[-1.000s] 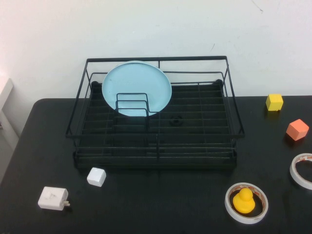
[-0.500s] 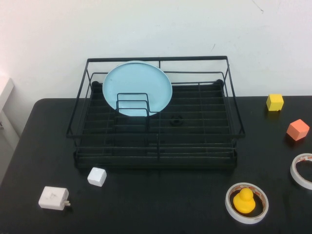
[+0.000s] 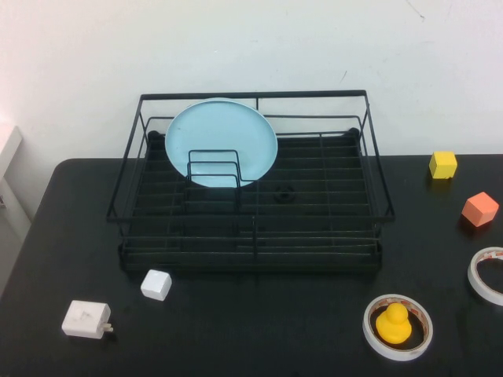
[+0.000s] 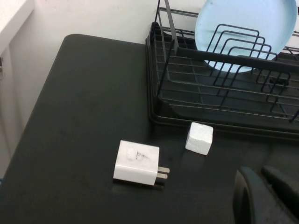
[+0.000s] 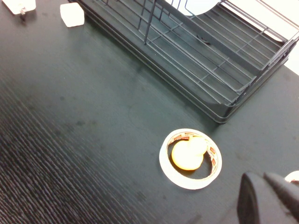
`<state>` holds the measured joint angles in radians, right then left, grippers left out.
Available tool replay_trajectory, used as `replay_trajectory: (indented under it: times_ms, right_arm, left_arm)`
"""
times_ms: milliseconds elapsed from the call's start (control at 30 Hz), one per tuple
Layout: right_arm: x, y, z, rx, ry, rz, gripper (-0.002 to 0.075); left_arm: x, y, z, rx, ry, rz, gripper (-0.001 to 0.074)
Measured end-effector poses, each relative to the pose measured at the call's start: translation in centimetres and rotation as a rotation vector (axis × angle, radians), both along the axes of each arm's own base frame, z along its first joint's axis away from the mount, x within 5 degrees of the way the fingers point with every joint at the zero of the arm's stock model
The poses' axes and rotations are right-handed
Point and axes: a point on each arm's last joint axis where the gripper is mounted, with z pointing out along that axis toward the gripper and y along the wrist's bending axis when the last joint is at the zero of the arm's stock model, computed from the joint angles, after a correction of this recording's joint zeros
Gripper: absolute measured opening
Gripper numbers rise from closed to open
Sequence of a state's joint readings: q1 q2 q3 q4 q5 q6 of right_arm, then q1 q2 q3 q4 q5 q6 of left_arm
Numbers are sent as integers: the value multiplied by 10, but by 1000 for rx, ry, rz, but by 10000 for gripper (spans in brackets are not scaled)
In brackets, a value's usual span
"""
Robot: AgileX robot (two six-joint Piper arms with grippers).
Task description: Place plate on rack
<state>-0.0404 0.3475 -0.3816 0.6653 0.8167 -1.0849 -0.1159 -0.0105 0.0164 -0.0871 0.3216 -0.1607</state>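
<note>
The pale light-blue plate (image 3: pixel 222 141) stands upright in the back left part of the black wire rack (image 3: pixel 314 221), leaning behind the small divider loops. It also shows in the left wrist view (image 4: pixel 247 28), and its edge shows in the right wrist view (image 5: pixel 198 5). Neither gripper shows in the high view. My left gripper (image 4: pixel 258 173) hangs over the table's front left, well in front of the rack, shut and empty. My right gripper (image 5: pixel 260 179) hangs over the front right of the table, away from the rack (image 5: pixel 201 70), shut and empty.
A white charger (image 3: pixel 85 320) and a white cube (image 3: pixel 156 284) lie in front of the rack's left end. A tape ring (image 3: pixel 397 345) with a yellow duck (image 3: pixel 393 323) in it lies front right. Another tape ring (image 3: pixel 486 273), an orange block (image 3: pixel 479 209) and a yellow cube (image 3: pixel 442 164) sit at the right.
</note>
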Motion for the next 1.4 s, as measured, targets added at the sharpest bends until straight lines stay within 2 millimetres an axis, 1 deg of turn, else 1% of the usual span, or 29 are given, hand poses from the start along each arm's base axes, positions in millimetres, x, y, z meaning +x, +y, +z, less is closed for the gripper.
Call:
replay_trajectory:
  times_ms: [1400]
  right_arm:
    - [0, 0, 0, 0, 0, 0, 0]
  left_arm:
    - [0, 0, 0, -45, 5, 12, -2]
